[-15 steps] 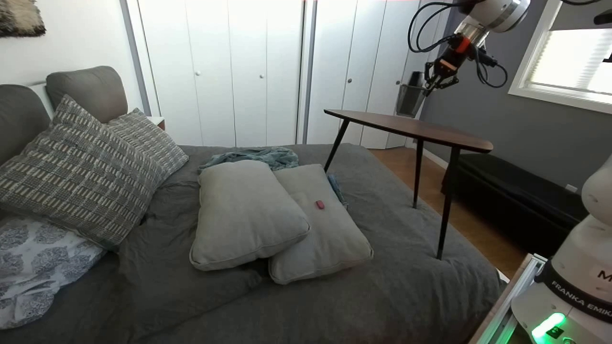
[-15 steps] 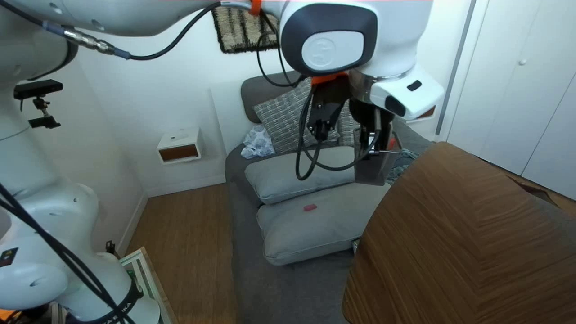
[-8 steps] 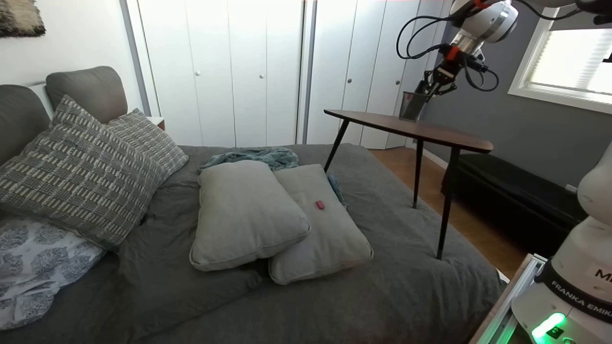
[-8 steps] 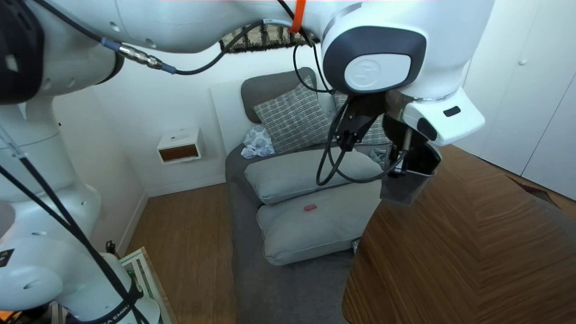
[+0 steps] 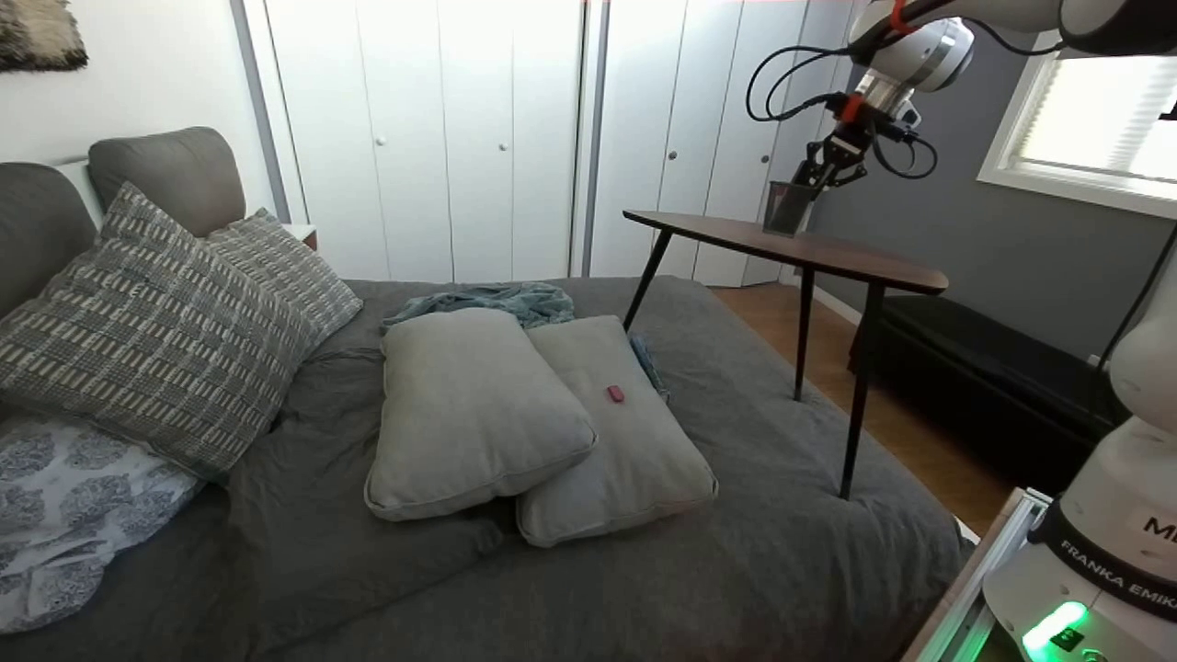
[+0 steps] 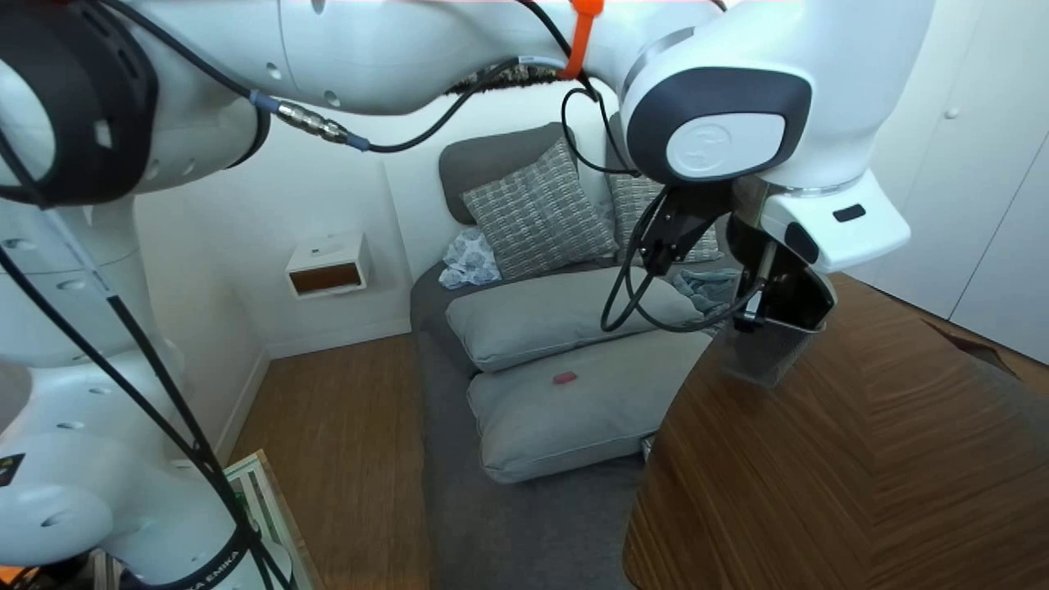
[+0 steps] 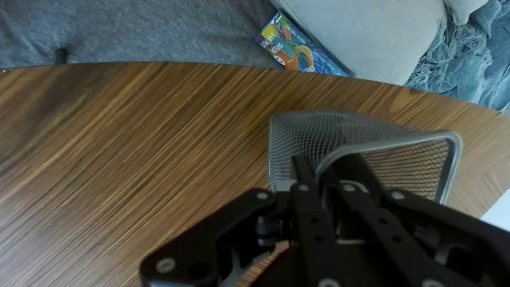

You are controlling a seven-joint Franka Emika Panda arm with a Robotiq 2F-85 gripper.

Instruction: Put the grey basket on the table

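So, one basket (image 6: pixel 766 352) pinched, one table (image 6: pixel 852 475) beneath.

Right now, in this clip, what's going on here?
A Franka arm has its gripper closed on a grey mesh basket by the rim, holding it at the brown wooden table. I can't tell whether the basket's base touches the wood; it has not been let go. Nearby, two light pillows lie on the bed, one with a small red item on it.

Wrist view: open room left of basket (image 7: pixel 354 133); table (image 7: pixel 131 151) blocks below.
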